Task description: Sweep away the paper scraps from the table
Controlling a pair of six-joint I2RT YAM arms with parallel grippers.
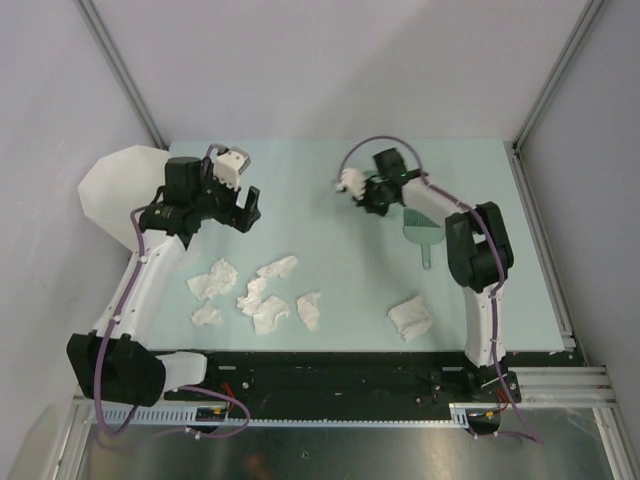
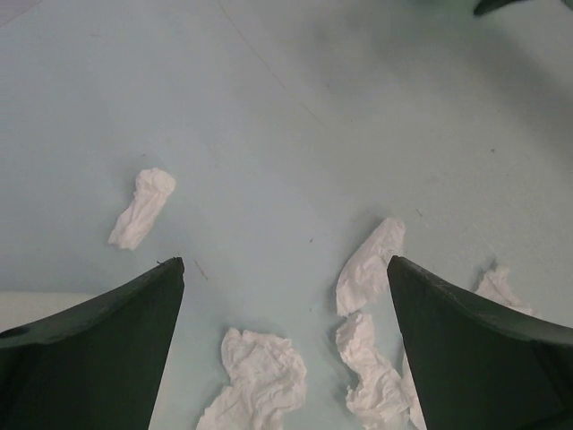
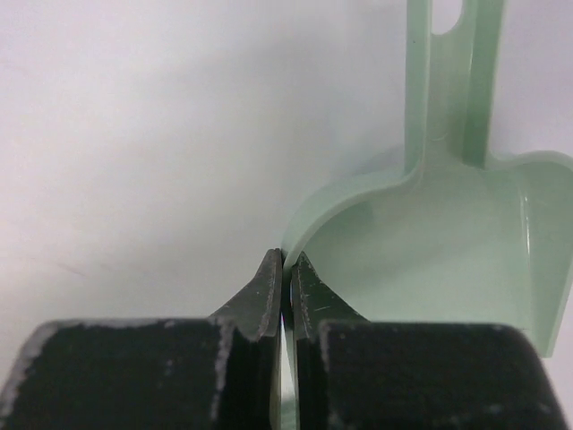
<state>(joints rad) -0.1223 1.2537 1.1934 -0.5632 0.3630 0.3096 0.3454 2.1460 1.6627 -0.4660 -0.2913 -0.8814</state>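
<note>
Top view first: nothing looks swept so far. The paper scraps (image 1: 268, 312) all lie on the tabletop (image 1: 320, 165). Roughly six wads cluster at near left, and one sits alone at near right, close to the base of the right arm (image 1: 480, 260). The white bin (image 1: 115, 185) stands off the far-left corner, and no scrap shows in it from here. The green brush (image 1: 422, 230) lies right of centre with its handle pointing near, and the right jaws hold the dustpan to its far left. The left arm (image 1: 150, 270) reaches over the left side with its jaws spread wide. They sit just far of the cluster and touch none of it.

Over to the left wrist: the left jaws are released, wide apart, with nothing held. Scraps lie on the tabletop below them. Two or three wads show in the gap between the two fingers, one lies well off to the left, and more peek out by the right finger. The jaws hang well above the surface.

Now the right wrist: the right jaws are clenched on the dustpan's thin side wall, with a pale green sliver pinched between the tips. The scoop is bare and the handle stretches away. No scraps show here. They lie well apart from these jaws.

My read: picking up the tool is the step in hand, and the whole sweep is left to do. Every wad waits, the near-right loner included.
</note>
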